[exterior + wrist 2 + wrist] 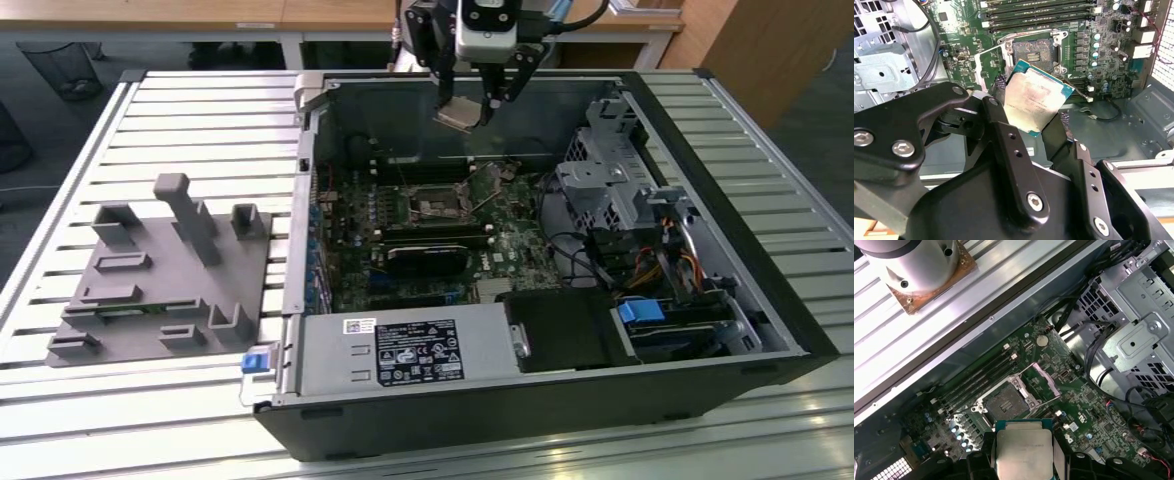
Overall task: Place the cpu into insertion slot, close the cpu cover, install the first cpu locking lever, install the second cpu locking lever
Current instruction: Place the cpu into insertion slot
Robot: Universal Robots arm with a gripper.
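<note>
Step one, placing, is in hand. Your black two-finger gripper (471, 102) is clamped on the cpu (1035, 97), a small flat square chip with a pale silvery-beige metal top. It holds the chip tilted in the air over the green circuit board (1089, 410) inside the open black computer case (534, 415).

The dark square insertion slot (1005, 402) lies bare, well below the chip. The thin silvery cpu cover (1045, 379) stands swung open beside it.

Judgement: seating calls for you to level the chip, square its edges to the socket, and lower it gently without force.
</note>
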